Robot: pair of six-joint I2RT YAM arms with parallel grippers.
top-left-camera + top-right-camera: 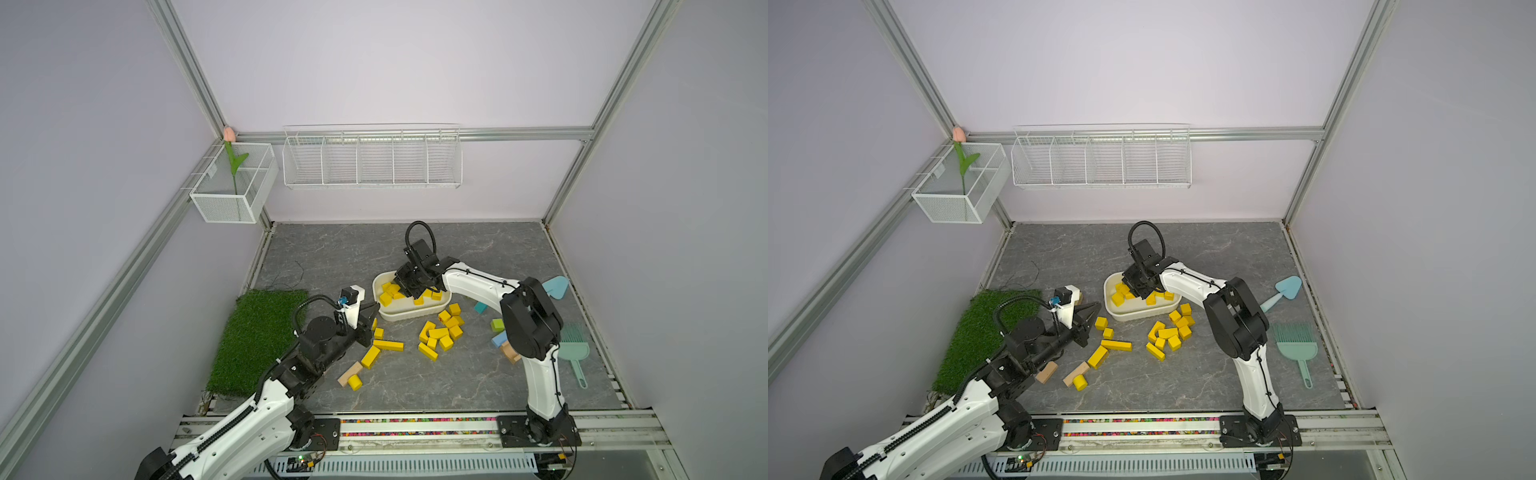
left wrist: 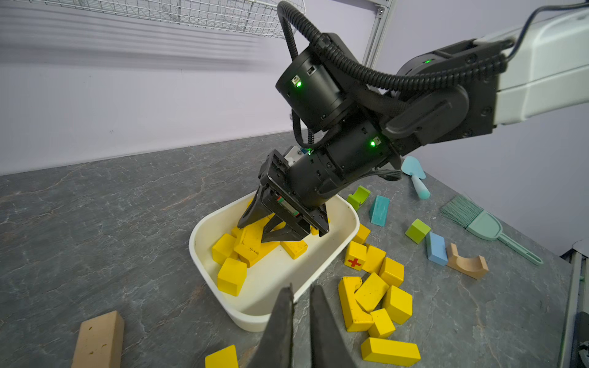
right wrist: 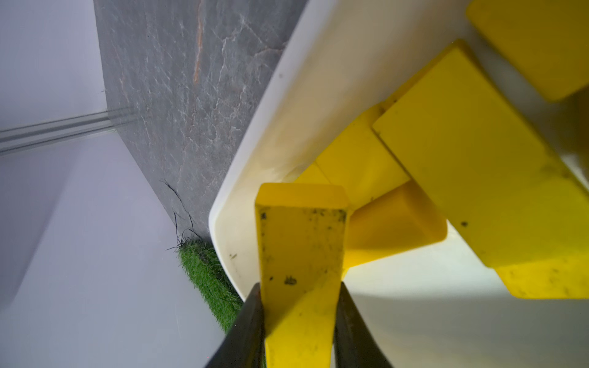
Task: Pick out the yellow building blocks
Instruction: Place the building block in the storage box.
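Grey marbled tabletop [image 1: 353, 257] fills the floor of a lilac-walled cell, and we find a white tray [image 1: 399, 314] near its middle. Our right gripper [image 3: 298, 296] reaches down into that tray from the right, jaws clenched on a yellow bar [image 3: 301, 242]. The right wrist view shows both fingers pressed against the bar's sides, its free end close to the tray's inner wall. Several yellow building blocks [image 1: 388, 296] lie heaped in the tray beneath it. More sit loose on the tabletop at the tray's near side. A tight cluster [image 1: 440, 334] lies just near and right of the tray. A looser scatter [image 1: 387, 345] of bars and cubes, with one cylinder [image 1: 355, 382], lies to the near left. Our left gripper [image 2: 301, 291] hovers just beside the tray's near-left corner, jaws slightly open and grasping nothing. A tan block [image 1: 350, 372] lies against the cylinder. A green block [image 2: 417, 231] and a blue block [image 2: 436, 248] rest right of the cluster, and a turf mat [image 1: 257, 336] covers the left edge.
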